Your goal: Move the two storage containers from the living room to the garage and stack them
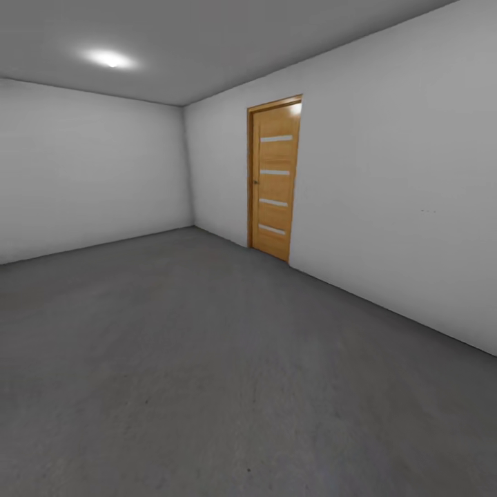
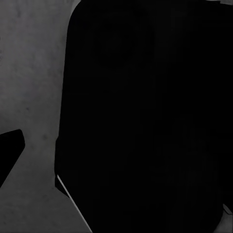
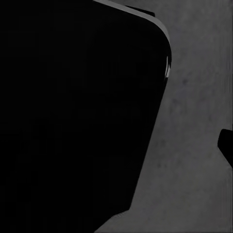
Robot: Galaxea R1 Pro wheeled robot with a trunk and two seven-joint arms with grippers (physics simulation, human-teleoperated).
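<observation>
In the garage: one wooden door (image 1: 275,178) in the right wall, grey concrete floor (image 1: 207,359). Both wrist views dark; I cannot tell either gripper's state.

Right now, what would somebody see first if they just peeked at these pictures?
The orange-brown wooden door with four pale horizontal slits jumps out first, set in the plain white wall on the right. Below it spreads the dark grey, mottled concrete floor, and a bright round ceiling light glows up at the left. In both wrist views a big black shape hides most of the picture.
</observation>
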